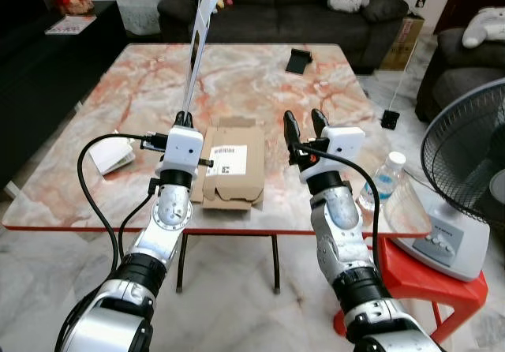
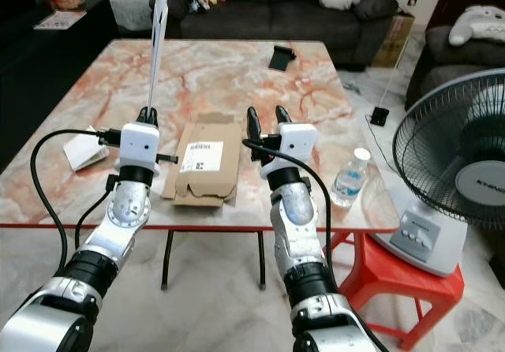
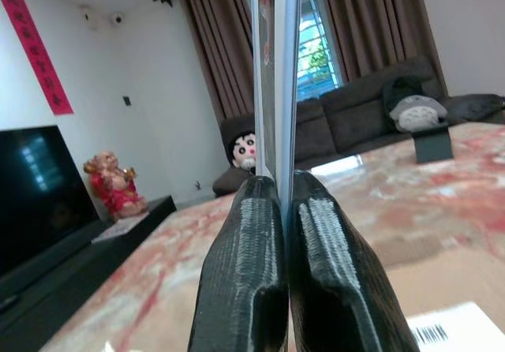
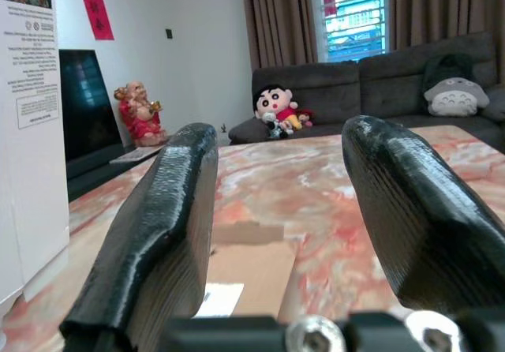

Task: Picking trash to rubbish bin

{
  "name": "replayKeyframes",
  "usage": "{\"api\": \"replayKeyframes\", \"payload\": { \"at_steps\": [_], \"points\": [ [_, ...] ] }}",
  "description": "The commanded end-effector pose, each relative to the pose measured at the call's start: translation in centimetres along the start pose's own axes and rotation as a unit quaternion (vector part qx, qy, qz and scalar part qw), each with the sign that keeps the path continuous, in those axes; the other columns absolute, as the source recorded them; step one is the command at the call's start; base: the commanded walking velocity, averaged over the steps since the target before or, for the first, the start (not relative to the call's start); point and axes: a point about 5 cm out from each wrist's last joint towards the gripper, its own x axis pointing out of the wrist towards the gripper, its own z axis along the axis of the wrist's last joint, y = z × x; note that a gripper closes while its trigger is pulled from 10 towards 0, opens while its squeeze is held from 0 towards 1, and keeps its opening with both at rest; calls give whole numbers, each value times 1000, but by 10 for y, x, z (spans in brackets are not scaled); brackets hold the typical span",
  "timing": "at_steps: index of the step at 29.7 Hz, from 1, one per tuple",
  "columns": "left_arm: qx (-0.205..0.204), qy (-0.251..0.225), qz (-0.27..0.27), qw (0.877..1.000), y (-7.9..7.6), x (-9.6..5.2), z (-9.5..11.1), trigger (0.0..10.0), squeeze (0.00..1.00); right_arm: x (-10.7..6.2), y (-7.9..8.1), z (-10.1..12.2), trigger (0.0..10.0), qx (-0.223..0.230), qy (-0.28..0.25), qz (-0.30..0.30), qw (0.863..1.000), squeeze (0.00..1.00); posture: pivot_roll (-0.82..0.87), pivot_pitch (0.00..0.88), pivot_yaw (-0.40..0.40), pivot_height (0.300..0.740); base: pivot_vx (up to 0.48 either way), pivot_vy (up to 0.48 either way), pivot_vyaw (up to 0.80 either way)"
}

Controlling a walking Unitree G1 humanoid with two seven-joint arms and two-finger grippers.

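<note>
arms: silver, jointed | wrists: white blocks | jaws: long, black, ribbed | cables: black, looping

- Table top (image 1: 260,84) — glossy marble-look stone, veined pink and cream.
- Flattened box (image 1: 232,165) — matt brown cardboard, white paper label.
- Fingers (image 3: 245,289) — black, finely ribbed matt rubber.
- Bottle (image 1: 382,183): clear plastic.

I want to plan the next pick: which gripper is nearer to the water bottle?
Right. The right gripper hovers open just left of the water bottle; the left gripper, holding a flat white pack, is left of the cardboard box.

Home living room: sofa (image 1: 276,9), television (image 3: 39,186), marble table (image 1: 260,84).
</note>
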Motion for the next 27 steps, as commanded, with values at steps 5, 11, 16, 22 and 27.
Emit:
{"api": "replayKeyframes", "payload": {
  "at_steps": [5,11,16,22,27],
  "points": [
    [1,-5,7,1000,5,-1,0,10000,0,-1,2,1,10000,3,-5,1,1000,0,-40,0,6,740,-324,0,0],
    [3,-4,8,1000,6,-2,0,10000,0,-2,2,1,10000,3,-4,-1,1000,0,-40,0,8,740,-328,0,0],
    [4,-4,8,1000,7,-2,0,10000,0,-3,1,0,10000,3,-3,-4,1000,0,-42,0,8,740,-323,0,0],
    [5,-4,8,1000,7,-2,0,10000,0,-4,0,0,10000,2,-2,-6,1000,0,-42,0,8,740,-325,0,0],
    [11,1,12,1000,11,-2,-2,10000,0,-7,-5,-4,10000,-2,7,-13,1000,0,-42,0,5,740,-308,0,0]
  ]
}}
